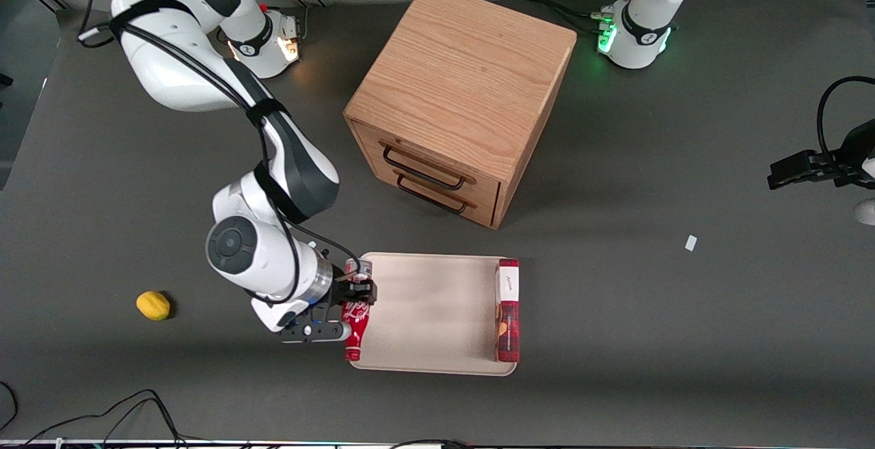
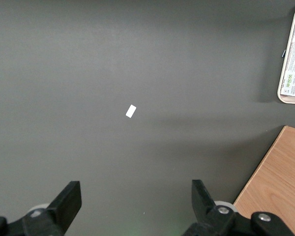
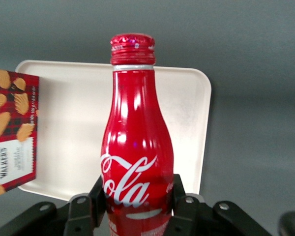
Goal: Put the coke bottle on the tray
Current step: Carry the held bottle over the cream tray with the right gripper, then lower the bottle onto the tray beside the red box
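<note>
The red coke bottle (image 1: 355, 329) lies level over the rim of the beige tray (image 1: 431, 312) at the working arm's end. Its red cap points toward the front camera, and its silvery base is farther from that camera. My right gripper (image 1: 357, 298) is shut on the bottle's lower body. In the right wrist view the black fingers (image 3: 181, 196) press both sides of the coke bottle (image 3: 136, 147), with the tray (image 3: 69, 108) under it. The bottle does not touch the tray.
A red box with a white label (image 1: 508, 309) lies along the tray's edge toward the parked arm's end, also seen as the red box (image 3: 10, 142). A wooden drawer cabinet (image 1: 465, 87) stands farther from the camera than the tray. A lemon (image 1: 153, 305) and a white scrap (image 1: 691, 242) lie on the table.
</note>
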